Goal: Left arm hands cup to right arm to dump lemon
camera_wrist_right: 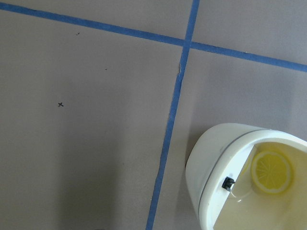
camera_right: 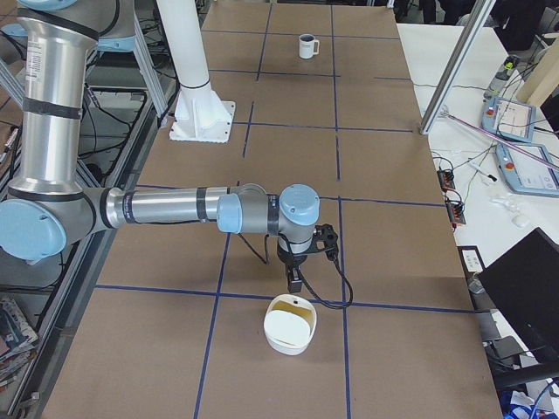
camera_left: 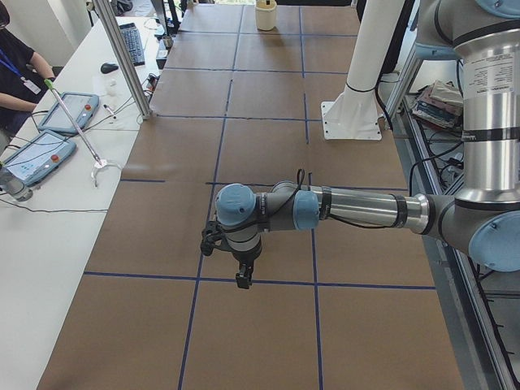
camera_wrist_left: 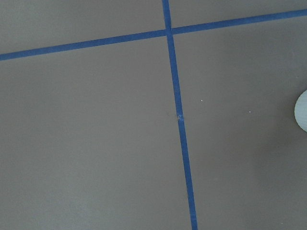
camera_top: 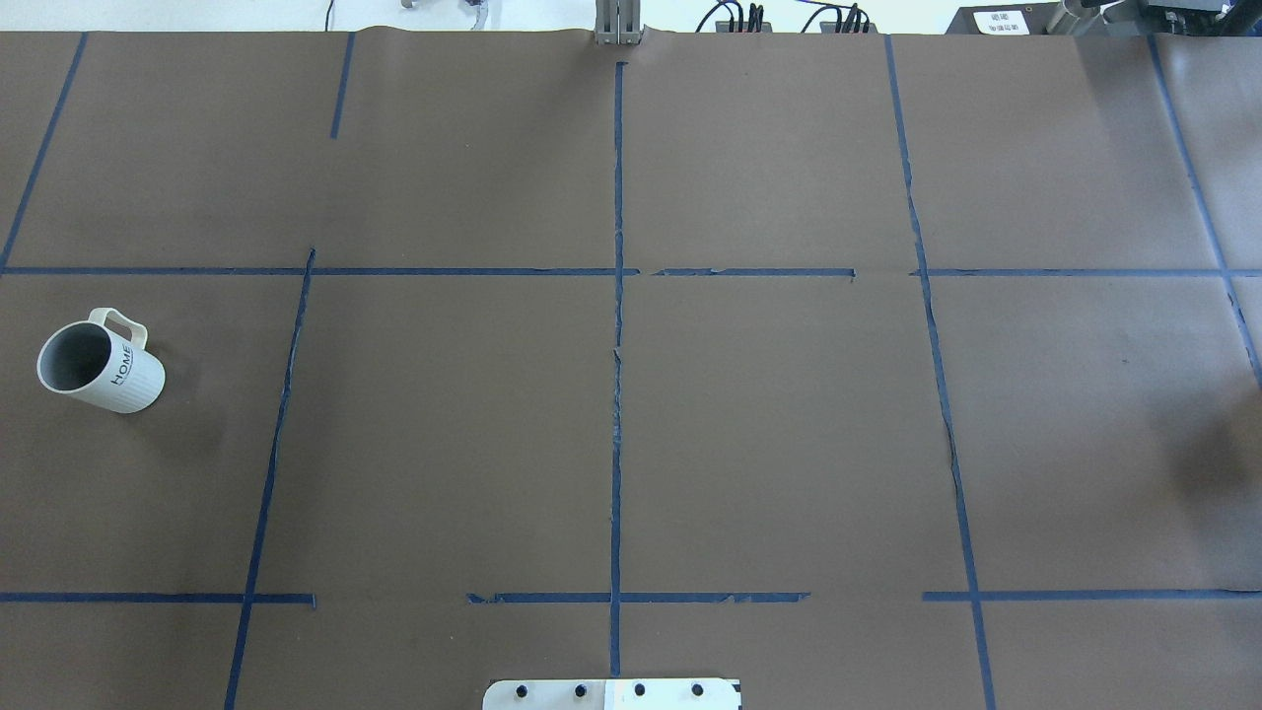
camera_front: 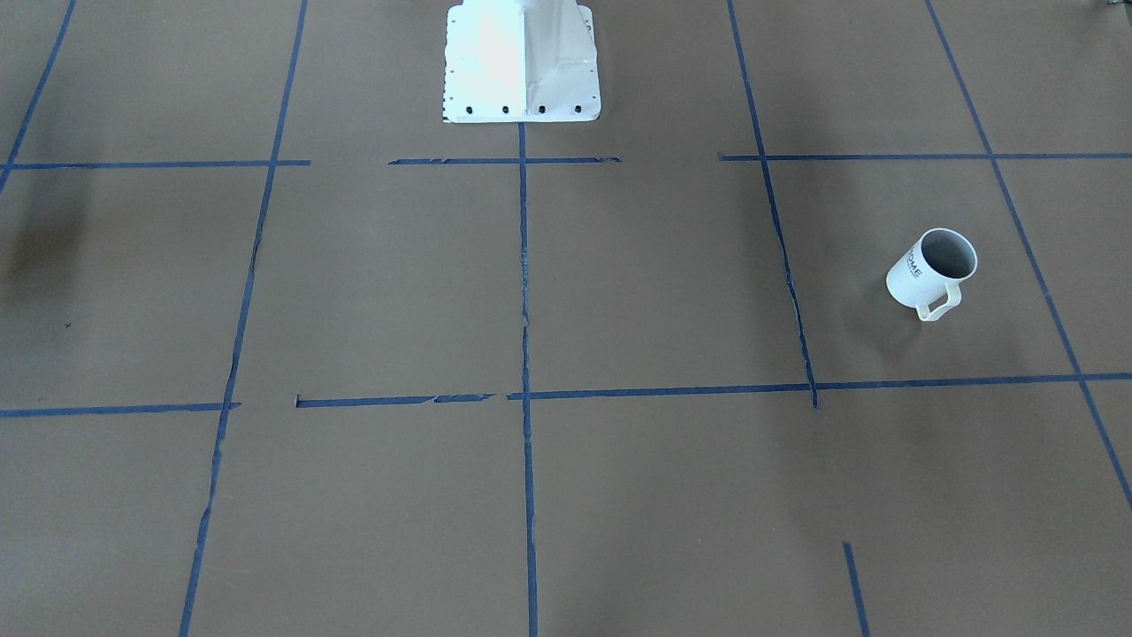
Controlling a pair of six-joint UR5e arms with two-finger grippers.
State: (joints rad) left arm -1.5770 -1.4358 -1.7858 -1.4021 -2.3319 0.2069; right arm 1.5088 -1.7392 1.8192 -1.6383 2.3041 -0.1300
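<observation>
The cup [camera_front: 933,272] stands upright on the brown table, alone on the robot's left side. It also shows in the overhead view [camera_top: 99,367] and far off in the exterior right view [camera_right: 307,45]. Its inside looks grey; the lemon is not visible in it. The left gripper [camera_left: 242,276] hangs fingers-down above the table and shows only in the exterior left view. There the arm hides the cup, so I cannot tell whether the gripper is open or shut. The right gripper [camera_right: 295,281] hangs just above a white bowl [camera_right: 272,336]; I cannot tell its state either.
The white bowl [camera_wrist_right: 206,163] holds a yellow lemon slice. The robot's white pedestal [camera_front: 522,62] stands at mid table edge. Blue tape lines grid the table. A side table with tablets [camera_left: 49,134] and a metal post [camera_left: 126,57] lies beyond the far edge.
</observation>
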